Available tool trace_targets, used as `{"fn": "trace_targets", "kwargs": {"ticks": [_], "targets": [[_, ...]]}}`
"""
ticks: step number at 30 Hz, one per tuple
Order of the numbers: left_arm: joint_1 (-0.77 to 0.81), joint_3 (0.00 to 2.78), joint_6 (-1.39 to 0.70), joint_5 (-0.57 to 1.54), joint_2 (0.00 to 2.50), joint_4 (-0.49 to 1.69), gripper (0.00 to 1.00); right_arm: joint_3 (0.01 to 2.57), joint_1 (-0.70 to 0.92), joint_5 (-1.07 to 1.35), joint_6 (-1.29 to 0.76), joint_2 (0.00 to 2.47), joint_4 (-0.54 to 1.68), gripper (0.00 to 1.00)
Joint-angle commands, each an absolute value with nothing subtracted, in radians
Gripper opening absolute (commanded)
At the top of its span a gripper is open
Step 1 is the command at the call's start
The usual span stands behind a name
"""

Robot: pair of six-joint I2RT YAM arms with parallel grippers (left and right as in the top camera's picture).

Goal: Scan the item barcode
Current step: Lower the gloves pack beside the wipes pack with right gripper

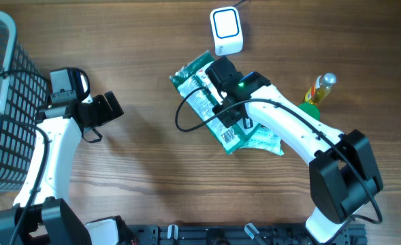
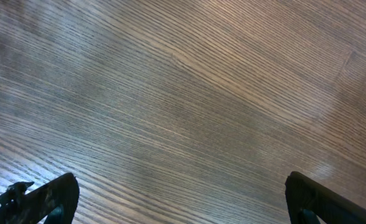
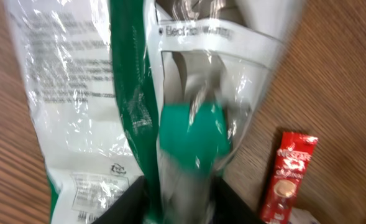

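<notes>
Basket sits far left, likely the drop point after scanning. Left end effector hovers beside it over bare table, fingers wide apart and empty. We read it as parked out of the way.

Green-and-white packet is mid-table, just below the scanner, and we can spot its barcode. Right end effector straddles a raised fold of it. Pinched or loose, we cannot tell, since the wrist view is blurred. We judge the packet near the scanner but not yet presented to its window.

Red sachet lies beside the packet. Bottle stands far right.
</notes>
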State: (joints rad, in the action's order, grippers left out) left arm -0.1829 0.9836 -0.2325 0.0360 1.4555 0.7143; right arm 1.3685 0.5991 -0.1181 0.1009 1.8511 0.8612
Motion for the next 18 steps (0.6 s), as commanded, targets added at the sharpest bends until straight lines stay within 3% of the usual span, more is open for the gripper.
{"fn": "trace_targets", "kwargs": {"ticks": [1, 18], "targets": [[-0.179, 0.980, -0.216, 0.044, 1.457, 0.714, 1.00, 1.365, 0.595, -0.089, 0.068, 1.868, 0.840, 1.00], [-0.179, 0.980, -0.216, 0.044, 1.457, 0.714, 1.00, 1.365, 0.595, -0.089, 0.079, 1.868, 0.613, 1.00]]}}
